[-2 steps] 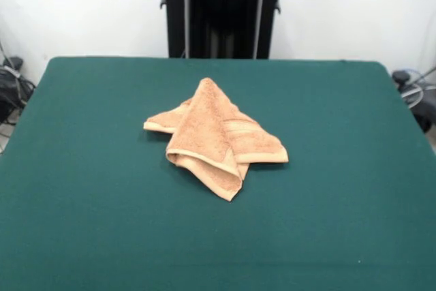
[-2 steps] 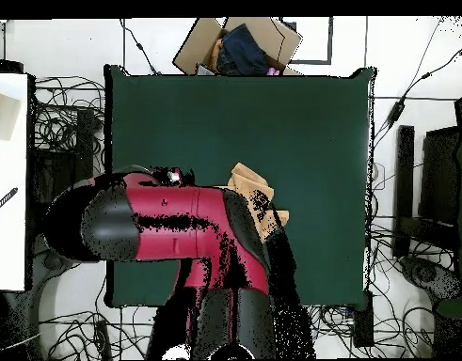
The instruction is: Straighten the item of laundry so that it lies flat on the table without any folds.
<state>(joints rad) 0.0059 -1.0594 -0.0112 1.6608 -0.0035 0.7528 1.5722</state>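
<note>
Folded towel [image 1: 216, 138] near the middle of the table [image 1: 82, 189]

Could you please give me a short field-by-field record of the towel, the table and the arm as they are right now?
towel: light orange-tan towel, folded over itself in several layers, one corner pointing toward the camera in the front view
towel position: near the middle of the table, lying on the green top
flat: no, folds remain
arm: red and black arm seen from overhead, covering part of the towel
pincer: not seen in either view
contact with towel: none visible
</note>
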